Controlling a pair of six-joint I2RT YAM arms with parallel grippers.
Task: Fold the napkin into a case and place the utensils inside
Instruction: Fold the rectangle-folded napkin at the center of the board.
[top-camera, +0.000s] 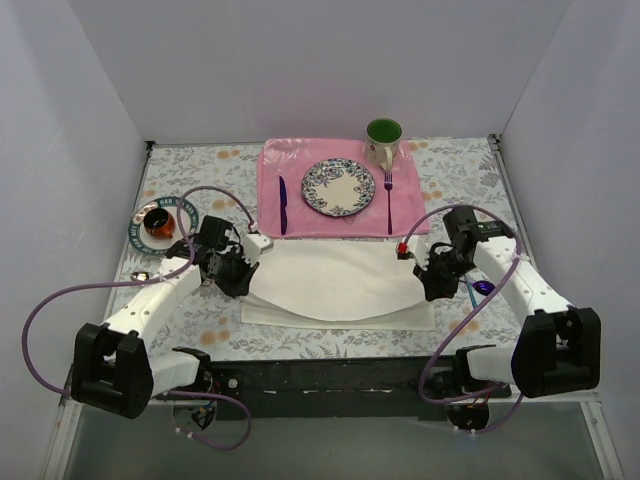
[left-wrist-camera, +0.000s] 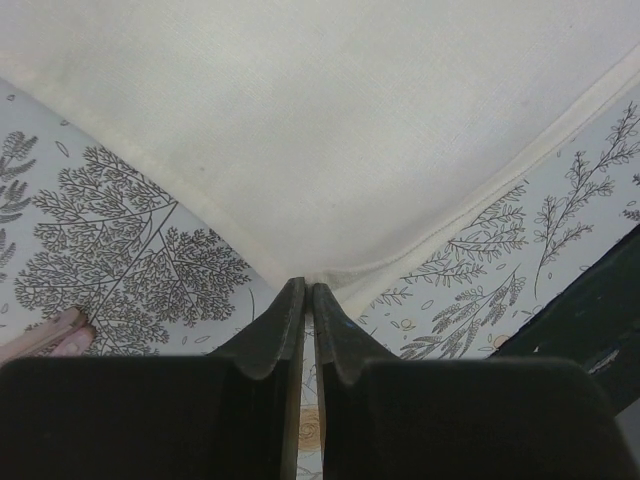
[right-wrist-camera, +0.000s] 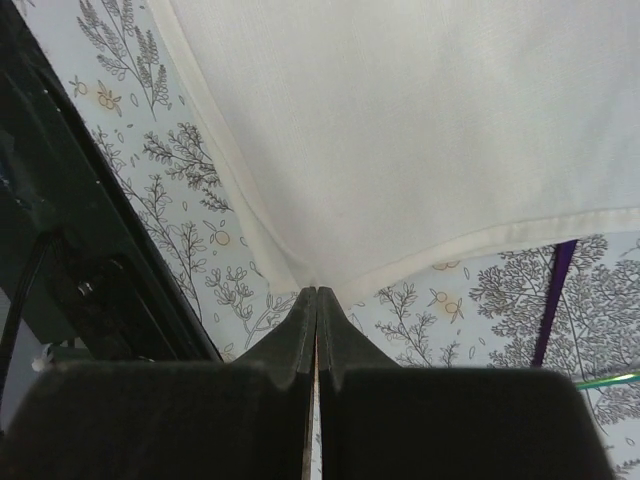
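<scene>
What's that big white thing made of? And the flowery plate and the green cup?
The napkin looks like soft woven cloth, matte cream: a fine weave and a sewn hem show. The plate seems glazed ceramic, white with a blue pattern. The mug is probably ceramic too, green inside, pale outside, though that is hard to confirm.

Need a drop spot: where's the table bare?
Bare: far-left corner between saucer and pink placemat; far-right corner right of the mug; thin strip between napkin and near edge. Crowded: middle, where left gripper and right gripper pinch the napkin's corners.
</scene>
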